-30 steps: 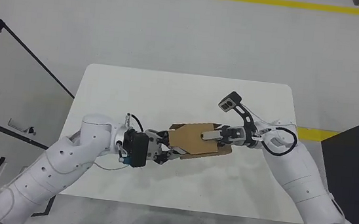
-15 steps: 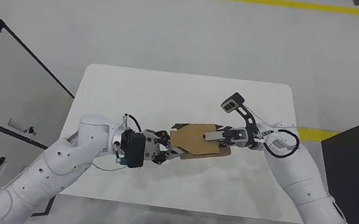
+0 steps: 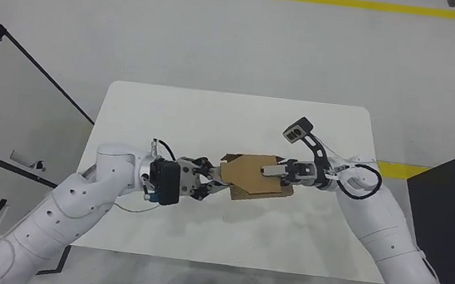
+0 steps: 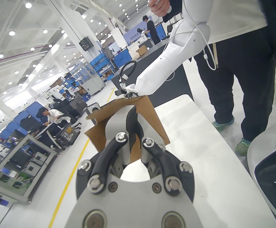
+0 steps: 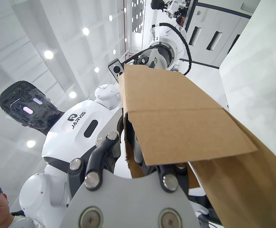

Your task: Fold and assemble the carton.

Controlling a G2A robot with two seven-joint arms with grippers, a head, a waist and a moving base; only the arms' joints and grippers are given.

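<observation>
1. The brown cardboard carton (image 3: 255,177) hangs between the two arms over the middle of the white rectangular table (image 3: 213,115). It seems lifted off the tabletop rather than resting on it.
2. The left pincer (image 3: 211,184) is shut with its fingertips inside one end of the carton, with no cardboard nipped between its fingers.
3. The right pincer (image 3: 271,170) is pressed together on the opposite end, gripping a carton wall.
4. Done so far, as I judge it: the carton is no longer flat. It has been partly opened into a sleeve, with a hollow visible beneath the creased upper panel.
5. Left to do: the sleeve looks skewed rather than square. A loose end flap (image 5: 183,136) juts straight out past its crease, unfolded. Both ends probably need their flaps folded in and closed, so the task looks to be in its early part.
</observation>
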